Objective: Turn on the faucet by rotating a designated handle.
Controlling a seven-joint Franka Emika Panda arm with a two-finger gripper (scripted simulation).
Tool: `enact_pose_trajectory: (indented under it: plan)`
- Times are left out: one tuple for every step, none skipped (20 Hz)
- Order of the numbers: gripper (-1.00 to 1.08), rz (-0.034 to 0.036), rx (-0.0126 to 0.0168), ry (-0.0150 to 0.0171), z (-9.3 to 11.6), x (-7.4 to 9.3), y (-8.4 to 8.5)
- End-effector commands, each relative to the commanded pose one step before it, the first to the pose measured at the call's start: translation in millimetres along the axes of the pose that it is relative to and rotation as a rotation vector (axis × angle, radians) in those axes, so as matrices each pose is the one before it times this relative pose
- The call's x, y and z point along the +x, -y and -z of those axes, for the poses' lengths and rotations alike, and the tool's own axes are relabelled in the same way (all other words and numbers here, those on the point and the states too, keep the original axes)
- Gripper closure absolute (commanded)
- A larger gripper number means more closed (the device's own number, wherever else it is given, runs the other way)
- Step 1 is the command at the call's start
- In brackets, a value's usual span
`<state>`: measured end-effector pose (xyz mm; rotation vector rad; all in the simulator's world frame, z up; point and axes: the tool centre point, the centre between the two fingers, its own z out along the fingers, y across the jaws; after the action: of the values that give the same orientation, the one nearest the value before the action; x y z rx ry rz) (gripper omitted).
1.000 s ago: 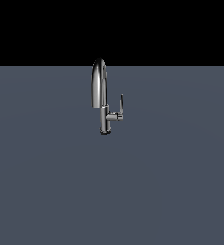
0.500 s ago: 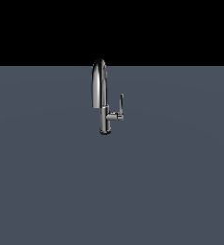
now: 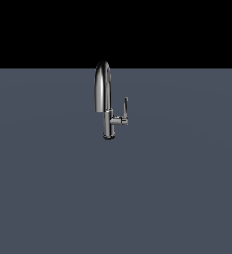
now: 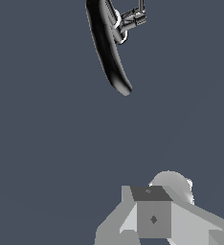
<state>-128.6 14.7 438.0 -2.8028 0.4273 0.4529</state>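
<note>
No legible text, labels, brand marks, numbers or signs appear in either view. The faucet (image 3: 104,101) carries no readable marking, and the table (image 3: 48,188) surface is plain.

The exterior view looks level and from far back across the bench (image 3: 53,198) at the faucet (image 3: 105,101), small in mid-frame. The wrist view looks down from above, nearer, with the faucet (image 4: 109,48) at its edge. Both views share the faucet and the bench (image 4: 47,158).
</note>
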Motion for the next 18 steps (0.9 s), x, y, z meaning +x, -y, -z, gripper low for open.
enact_pose_trajectory:
  plan:
    - [1.08, -0.03659, 0.03928, 0.03496, -0.47, 15.99, 3.04]
    - [1.08, -0.01448, 0.0157, 0.01404, -0.16, 6.31, 1.25]
    - [1.08, -0.01453, 0.01579, 0.01412, -0.15, 6.34, 1.25]
    - [1.08, -0.01457, 0.01588, 0.01419, -0.15, 6.37, 1.26]
    - [1.08, -0.01462, 0.01597, 0.01426, -0.15, 6.39, 1.26]
    - [1.08, -0.01467, 0.01605, 0.01433, -0.14, 6.42, 1.26]
    - [1.08, -0.01472, 0.01614, 0.01441, -0.14, 6.44, 1.27]
    - [1.08, -0.01478, 0.01623, 0.01449, -0.14, 6.47, 1.27]
    - [1.08, -0.01483, 0.01633, 0.01457, -0.13, 6.5, 1.27]
    - [1.08, -0.01489, 0.01642, 0.01466, -0.13, 6.53, 1.27]
    - [1.08, -0.01496, 0.01652, 0.01475, -0.13, 6.56, 1.28]
    - [1.08, -0.01503, 0.01663, 0.01485, -0.12, 6.59, 1.28]
    - [1.08, -0.01511, 0.01673, 0.01495, -0.12, 6.62, 1.28]
    - [1.08, -0.01519, 0.01685, 0.01506, -0.12, 6.66, 1.29]
    - [1.08, -0.01528, 0.01697, 0.01517, -0.11, 6.7, 1.29]
    - [1.08, -0.01539, 0.01711, 0.0153, -0.11, 6.74, 1.29]
    - [1.08, -0.0155, 0.01724, 0.01542, -0.1, 6.78, 1.3]
    - [1.08, -0.01562, 0.01739, 0.01556, -0.1, 6.83, 1.31]
